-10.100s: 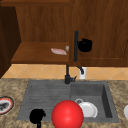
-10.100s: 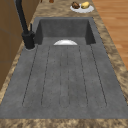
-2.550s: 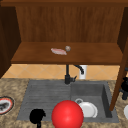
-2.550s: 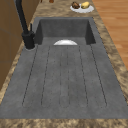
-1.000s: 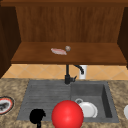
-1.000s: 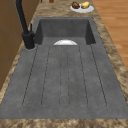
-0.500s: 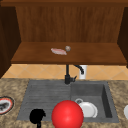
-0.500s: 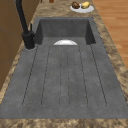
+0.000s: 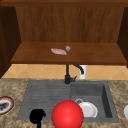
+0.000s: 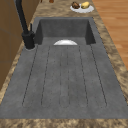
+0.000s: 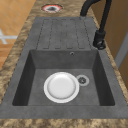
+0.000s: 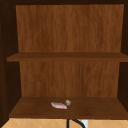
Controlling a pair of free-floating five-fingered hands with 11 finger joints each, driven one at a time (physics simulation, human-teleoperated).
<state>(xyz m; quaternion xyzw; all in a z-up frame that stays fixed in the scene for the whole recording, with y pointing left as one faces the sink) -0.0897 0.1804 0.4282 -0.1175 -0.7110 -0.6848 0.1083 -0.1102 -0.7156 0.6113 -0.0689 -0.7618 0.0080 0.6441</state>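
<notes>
Red ball point(image 9: 67, 114) at sink point(image 9: 45, 92) front edge, left hand point(image 9: 37, 115) just beside it, its pose impossible to tell, ribbed drainboard open behind, right side view adds white plate point(image 11: 61, 87) beside drain.

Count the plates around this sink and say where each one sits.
3: a plain white round plate in the basin, a red-rimmed plate on the left counter, a white plate of food on the right counter. Others may be hidden.
</notes>
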